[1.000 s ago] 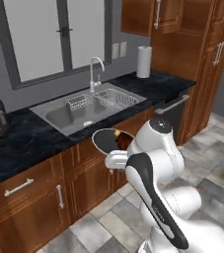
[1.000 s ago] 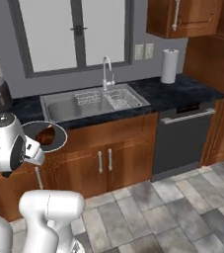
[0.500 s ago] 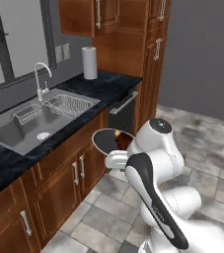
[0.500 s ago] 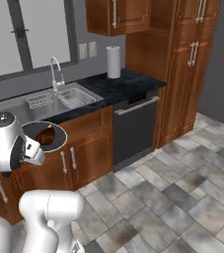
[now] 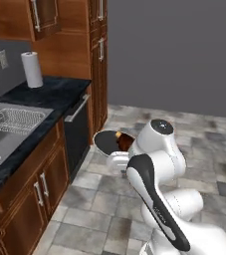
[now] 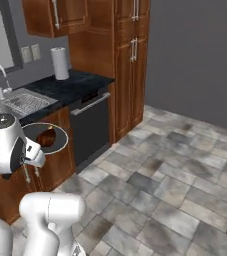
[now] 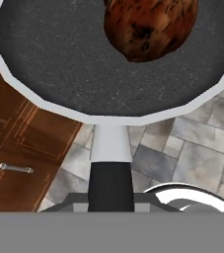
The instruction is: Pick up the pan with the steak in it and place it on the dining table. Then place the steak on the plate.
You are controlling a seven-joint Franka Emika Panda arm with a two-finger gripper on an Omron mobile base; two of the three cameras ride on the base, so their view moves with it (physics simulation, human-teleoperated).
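Gripper [image 7: 111,197] is pinching the black handle of the pan [image 7: 74,69] and holds it level above the floor, so the steak [image 7: 150,27] stays inside during transport.

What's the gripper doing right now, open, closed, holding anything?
Gripper: closed on the handle of the pan, carrying it with the steak inside.

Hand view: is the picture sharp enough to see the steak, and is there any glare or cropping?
Hand view: steak sharp but cropped at the top edge, pan evenly lit, no glare. Left base view: pan partly hidden behind the arm. Right base view: pan small but clear, soft flat lighting.
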